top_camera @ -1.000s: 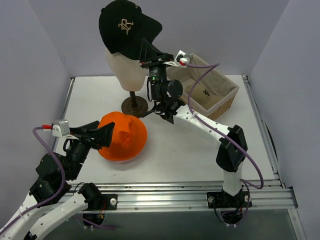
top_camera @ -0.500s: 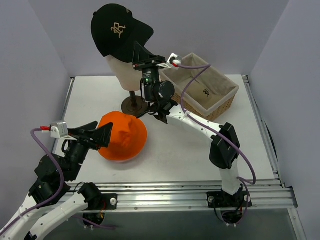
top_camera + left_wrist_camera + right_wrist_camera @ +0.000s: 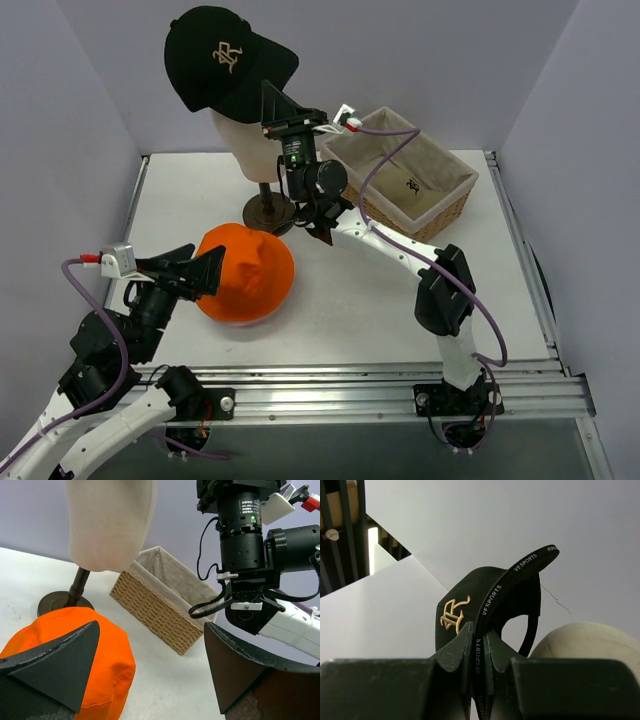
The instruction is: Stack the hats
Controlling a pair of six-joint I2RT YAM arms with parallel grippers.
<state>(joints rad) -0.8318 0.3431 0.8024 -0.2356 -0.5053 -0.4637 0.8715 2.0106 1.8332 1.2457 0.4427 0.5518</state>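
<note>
The right tool (image 3: 479, 645) pinches the brim of the black cloth cap with a gold emblem (image 3: 215, 55), up above the cream egg-shaped head (image 3: 243, 140). The left tool (image 3: 150, 630) is spread wide, holding nothing, beside the round orange cloth hat (image 3: 250, 270). I think it is best to carry the cap over slowly and let go only on top.

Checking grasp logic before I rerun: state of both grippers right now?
Left gripper: open, holding nothing, next to the orange bucket hat.
Right gripper: shut on the brim of the black cap.
</note>
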